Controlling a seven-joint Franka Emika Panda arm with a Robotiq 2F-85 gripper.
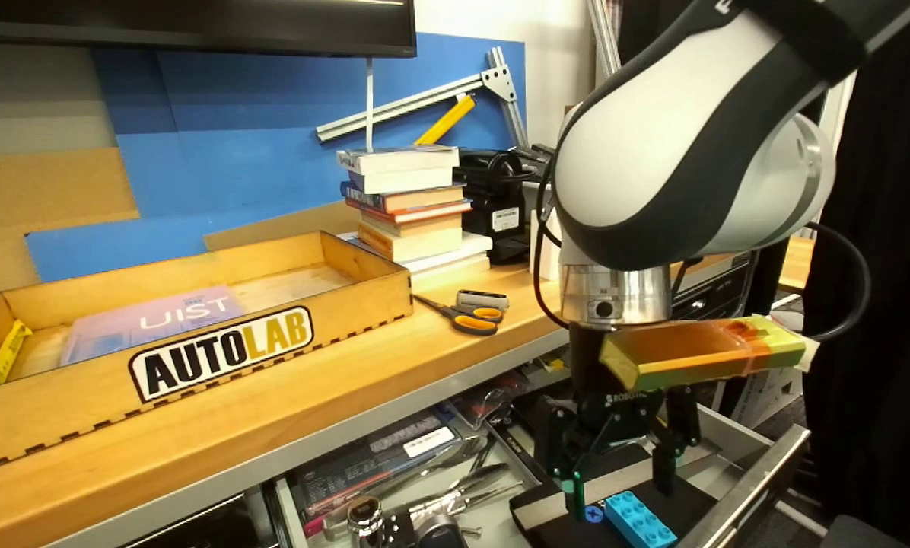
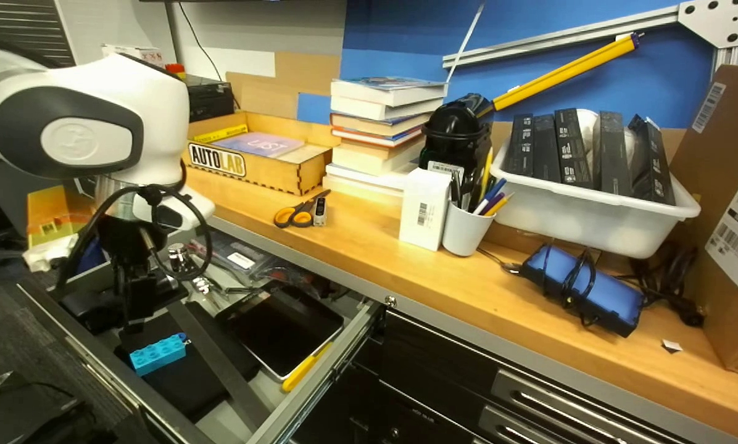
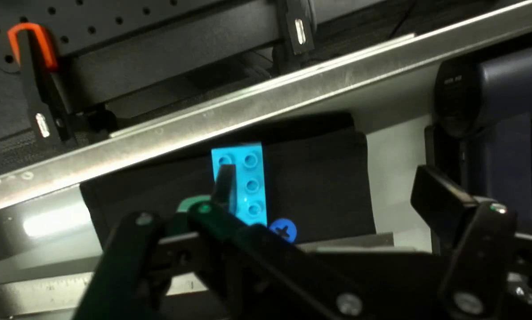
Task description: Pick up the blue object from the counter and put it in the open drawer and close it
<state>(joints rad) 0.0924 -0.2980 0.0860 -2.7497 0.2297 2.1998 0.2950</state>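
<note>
The light-blue block [image 1: 639, 520] lies studs up inside the open drawer, on a flat black item; it also shows in an exterior view [image 2: 158, 353] and the wrist view [image 3: 252, 184]. The drawer [image 1: 759, 483] is pulled out; its front rim crosses the wrist view [image 3: 266, 98]. The wooden counter [image 2: 369, 246] is above it. My gripper [image 1: 619, 481] is open and empty, pointing down over the drawer. In the wrist view its fingers [image 3: 328, 189] are wide apart; the left finger overlaps the block in the picture, with no grip on it.
A blue disc [image 3: 283, 230] lies beside the block. The drawer also holds a black tablet [image 2: 286, 327], a metal ruler [image 3: 39, 289] and tools. On the counter are the AUTOLAB tray [image 1: 364, 281], scissors [image 1: 474, 323], stacked books [image 1: 417, 243] and a white bin [image 2: 591, 213].
</note>
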